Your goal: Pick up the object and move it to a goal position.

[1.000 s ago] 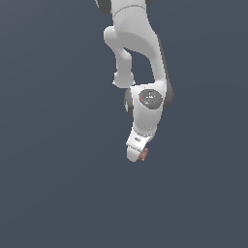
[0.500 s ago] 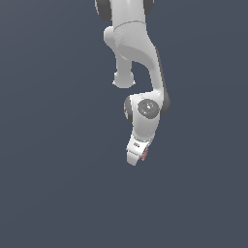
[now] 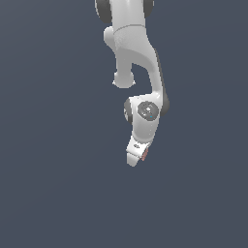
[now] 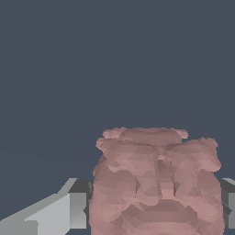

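Observation:
The object is a pinkish-red lumpy blob with a bumpy surface. In the wrist view the object [image 4: 156, 183] fills the space between my two fingers, with one grey finger [image 4: 69, 209] at each side. In the exterior view only a small red sliver of the object [image 3: 145, 155] shows beside the white gripper [image 3: 134, 159], which points down and is open around it. The arm hangs from the top of the exterior view, and the gripper is held over the plain dark surface. The fingertips themselves are hidden behind the hand in the exterior view.
A plain dark grey-blue surface [image 3: 58, 193] fills both views. No other objects, containers or edges show.
The arm has moved slightly downward, carrying the gripper a little lower in the exterior view. The grip has stayed open.

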You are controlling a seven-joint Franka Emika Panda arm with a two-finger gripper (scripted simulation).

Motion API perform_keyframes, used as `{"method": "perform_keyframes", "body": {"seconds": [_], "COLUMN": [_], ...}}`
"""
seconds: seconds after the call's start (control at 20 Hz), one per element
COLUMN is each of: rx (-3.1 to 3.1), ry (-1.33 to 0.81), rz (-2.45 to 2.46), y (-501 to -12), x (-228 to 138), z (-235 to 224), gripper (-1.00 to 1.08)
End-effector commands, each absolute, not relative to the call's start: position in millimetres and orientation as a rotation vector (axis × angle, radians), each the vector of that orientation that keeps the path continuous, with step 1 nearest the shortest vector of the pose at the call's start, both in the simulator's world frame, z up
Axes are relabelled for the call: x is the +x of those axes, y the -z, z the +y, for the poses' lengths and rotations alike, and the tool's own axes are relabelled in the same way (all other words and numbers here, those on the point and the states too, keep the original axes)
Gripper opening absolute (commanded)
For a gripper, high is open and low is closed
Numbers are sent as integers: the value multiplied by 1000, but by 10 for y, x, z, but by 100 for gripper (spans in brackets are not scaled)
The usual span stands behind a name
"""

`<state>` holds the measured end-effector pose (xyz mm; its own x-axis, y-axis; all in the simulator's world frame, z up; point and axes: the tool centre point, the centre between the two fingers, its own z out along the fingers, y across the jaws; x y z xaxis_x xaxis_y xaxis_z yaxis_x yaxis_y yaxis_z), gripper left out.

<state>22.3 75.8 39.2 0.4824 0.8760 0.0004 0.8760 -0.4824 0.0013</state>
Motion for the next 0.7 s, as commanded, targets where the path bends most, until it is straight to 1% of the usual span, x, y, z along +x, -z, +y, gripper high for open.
{"method": "perform_keyframes", "body": {"seconds": [0.0,0.35,0.65], "rx": [2704,2704,2704], "ry": [0,-2,-2], "rz": [1599,1598,1598], "y": [-384,-415,-612], "x": [218,222,215], "z": [763,739,572], "gripper": [-100,-100,-100]}}
